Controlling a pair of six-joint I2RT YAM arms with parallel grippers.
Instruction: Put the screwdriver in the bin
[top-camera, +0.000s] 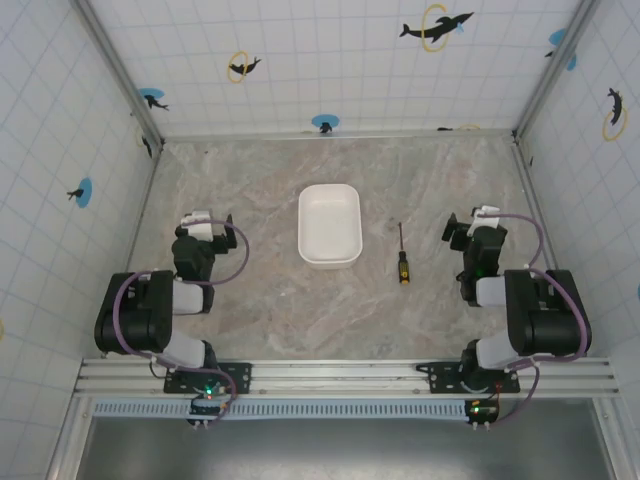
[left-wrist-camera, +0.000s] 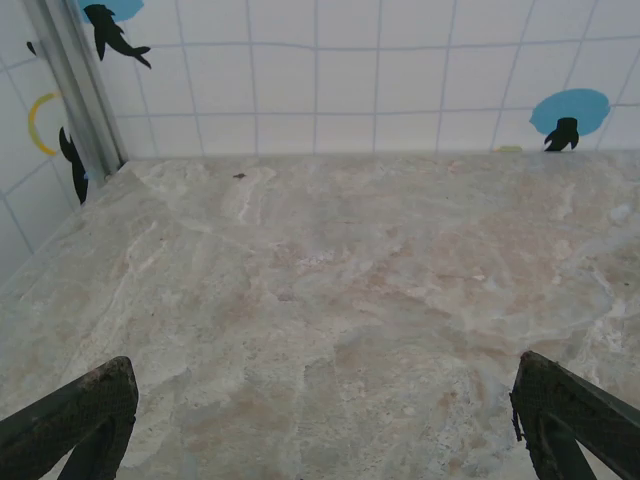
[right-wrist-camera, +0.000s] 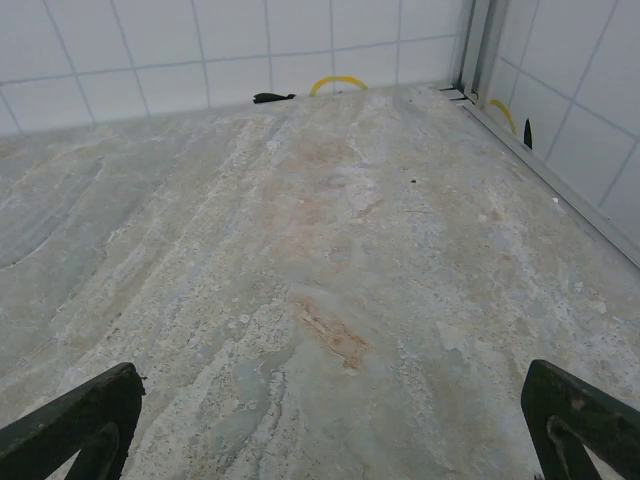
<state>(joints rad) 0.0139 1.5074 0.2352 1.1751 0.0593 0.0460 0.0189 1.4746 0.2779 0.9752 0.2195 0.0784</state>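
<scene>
Seen from the top camera, the bin (top-camera: 329, 224) sits on the marbled bench (top-camera: 260, 300) near its middle, a white rounded tray with its long side running from 12 to 6 o'clock and nothing inside it. The screwdriver (top-camera: 402, 257) lies flat on the bench at 3 o'clock of the bin, near it but not touching. Its thin dark shaft points toward 12 o'clock and its yellow-and-black handle toward 6 o'clock. The left tool (top-camera: 208, 222) hangs at 9 o'clock of the bin, well apart from it, and the right tool (top-camera: 470, 228) at 3 o'clock of the screwdriver, with bare bench between them. In the left wrist view the left tool (left-wrist-camera: 320, 420) is spread wide: its dark fingers (left-wrist-camera: 90, 410) stand at the lower corners over bare stone-patterned bench and hold nothing. The right wrist view shows the right tool (right-wrist-camera: 330, 420) spread just as wide, fingers (right-wrist-camera: 575, 410) at both lower corners, with bare bench running up to the tiled wall (right-wrist-camera: 150, 50) at 12 o'clock
</scene>
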